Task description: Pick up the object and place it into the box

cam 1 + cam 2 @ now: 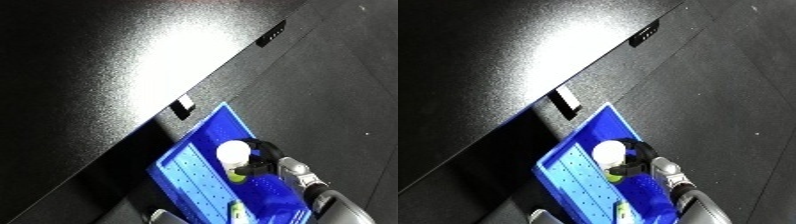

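A white bottle-like object (233,152) with a yellow-green end (236,175) hangs over the inside of the blue bin (191,175). My right hand (266,152) has its black fingers curled round the object from the right side, and its silver forearm (301,175) comes in from the lower right. The object is inside the bin's outline, near its right wall; whether it touches the bottom I cannot tell. My left hand shows in neither view.
The black table (107,65) fills the upper left, its edge running diagonally just above the bin. Dark floor (338,90) lies to the right. Another white and yellow-green item (237,211) lies in the bin's lower part. A small grey part (158,216) shows at the bottom edge.
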Motion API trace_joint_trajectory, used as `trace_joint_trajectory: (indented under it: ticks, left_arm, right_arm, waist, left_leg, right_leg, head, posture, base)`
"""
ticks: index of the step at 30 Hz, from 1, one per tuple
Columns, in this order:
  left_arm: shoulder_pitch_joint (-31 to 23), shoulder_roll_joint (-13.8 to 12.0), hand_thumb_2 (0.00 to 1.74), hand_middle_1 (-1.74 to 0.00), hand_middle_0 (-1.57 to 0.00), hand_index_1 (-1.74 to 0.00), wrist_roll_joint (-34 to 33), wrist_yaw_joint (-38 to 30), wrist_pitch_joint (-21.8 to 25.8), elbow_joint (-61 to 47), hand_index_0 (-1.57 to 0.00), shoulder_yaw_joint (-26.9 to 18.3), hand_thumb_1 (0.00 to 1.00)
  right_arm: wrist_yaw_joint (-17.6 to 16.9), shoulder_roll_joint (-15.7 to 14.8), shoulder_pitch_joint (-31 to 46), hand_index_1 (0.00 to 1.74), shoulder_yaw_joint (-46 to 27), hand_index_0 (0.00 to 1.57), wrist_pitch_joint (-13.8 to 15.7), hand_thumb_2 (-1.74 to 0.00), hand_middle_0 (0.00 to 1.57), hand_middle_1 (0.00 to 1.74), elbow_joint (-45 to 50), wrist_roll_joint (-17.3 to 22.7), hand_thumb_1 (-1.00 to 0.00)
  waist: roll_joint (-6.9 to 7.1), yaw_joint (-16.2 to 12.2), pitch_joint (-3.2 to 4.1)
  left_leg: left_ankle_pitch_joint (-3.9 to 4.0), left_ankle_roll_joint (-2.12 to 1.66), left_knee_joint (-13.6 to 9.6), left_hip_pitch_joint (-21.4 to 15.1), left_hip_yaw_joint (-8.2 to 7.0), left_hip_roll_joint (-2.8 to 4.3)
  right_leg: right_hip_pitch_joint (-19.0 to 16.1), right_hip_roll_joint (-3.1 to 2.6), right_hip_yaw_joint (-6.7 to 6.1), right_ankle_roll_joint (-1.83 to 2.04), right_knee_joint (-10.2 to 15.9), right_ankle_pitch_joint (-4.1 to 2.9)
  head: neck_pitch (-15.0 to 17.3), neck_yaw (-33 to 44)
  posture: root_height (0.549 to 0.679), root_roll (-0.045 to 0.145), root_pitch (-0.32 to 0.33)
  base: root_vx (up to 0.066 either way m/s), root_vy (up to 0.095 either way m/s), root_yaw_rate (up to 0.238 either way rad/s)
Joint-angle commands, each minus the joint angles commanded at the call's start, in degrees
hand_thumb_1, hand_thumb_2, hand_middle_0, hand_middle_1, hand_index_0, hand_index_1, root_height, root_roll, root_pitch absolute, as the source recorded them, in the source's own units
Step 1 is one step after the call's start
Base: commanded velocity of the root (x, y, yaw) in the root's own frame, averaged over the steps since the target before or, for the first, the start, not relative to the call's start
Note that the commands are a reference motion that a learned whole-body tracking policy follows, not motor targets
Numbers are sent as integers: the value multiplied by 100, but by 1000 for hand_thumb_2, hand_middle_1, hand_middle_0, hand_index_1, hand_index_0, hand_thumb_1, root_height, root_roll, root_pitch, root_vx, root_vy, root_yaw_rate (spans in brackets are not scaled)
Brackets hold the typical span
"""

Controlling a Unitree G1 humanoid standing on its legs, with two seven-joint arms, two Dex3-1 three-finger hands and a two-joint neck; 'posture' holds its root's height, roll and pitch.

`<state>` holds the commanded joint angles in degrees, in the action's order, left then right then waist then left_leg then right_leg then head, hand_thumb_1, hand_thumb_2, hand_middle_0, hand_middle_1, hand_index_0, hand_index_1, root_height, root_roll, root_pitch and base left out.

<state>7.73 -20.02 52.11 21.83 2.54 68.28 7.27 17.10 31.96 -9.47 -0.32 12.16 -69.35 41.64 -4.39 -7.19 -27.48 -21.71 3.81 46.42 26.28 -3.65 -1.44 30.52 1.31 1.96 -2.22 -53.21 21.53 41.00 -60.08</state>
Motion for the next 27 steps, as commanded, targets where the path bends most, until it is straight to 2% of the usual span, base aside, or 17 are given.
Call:
trace_joint_trajectory:
  ticks: [6, 11, 16, 23, 27]
  left_arm:
    - [6, -8, 0, 0, 0, 0, -15, -11, -21, 18, 0, 81, 0]
    - [68, -37, 0, 0, 0, 0, -84, -59, -1, -2, 0, 126, 0]
    - [126, -77, 0, 0, 0, 0, -191, -139, -29, -74, 0, 190, 0]
    - [178, -92, 0, 0, 0, 0, -338, -152, -71, -137, 0, 300, 0]
    - [222, -101, 0, 0, 0, 0, -409, -206, -94, -208, 0, 328, 0]
  right_arm:
    - [106, -63, -69, 0, 193, 0, -71, 0, 0, 0, 70, -126, 0]
    - [357, -117, -157, 0, 338, 0, -164, 0, 0, 0, 111, -82, 0]
    - [446, -214, -231, 0, 493, 0, -227, 0, 0, 0, 251, -162, 0]
    - [424, -316, -411, 0, 732, 0, -227, 0, 0, 0, 546, -281, 0]
    - [356, -366, -500, 0, 907, 0, -340, 0, 0, 0, 840, -547, 0]
  waist:
    - [29, 62, 14]
    - [54, 142, 23]
    - [89, 224, 32]
    - [126, 366, 26]
    - [153, 432, 11]
  left_leg:
    - [11, -6, 13, 45, 33, -7]
    - [15, -7, 51, 79, 71, -16]
    - [28, -18, 73, 99, 111, -18]
    - [63, -27, 103, 131, 190, -52]
    - [83, -35, 128, 165, 234, -71]
  right_leg:
    - [13, 5, 35, -9, -21, 13]
    - [15, 32, 61, -15, -67, 35]
    - [-8, 74, 93, -9, -94, 49]
    - [-36, 149, 150, -2, -99, 45]
    - [-36, 207, 185, 10, -93, 39]
  head:
    - [92, 168]
    - [145, 463]
    - [214, 917]
    - [173, 1967]
    - [63, 2842]
  posture:
    - [618, 53, 25]
    - [617, 53, 21]
    - [616, 53, 16]
    - [616, 53, 11]
    - [617, 53, 10]
  base:
    - [-10, -30, 46]
    - [-6, -36, 70]
    - [-2, -42, 78]
    - [1, -45, 81]
    - [0, -41, 65]
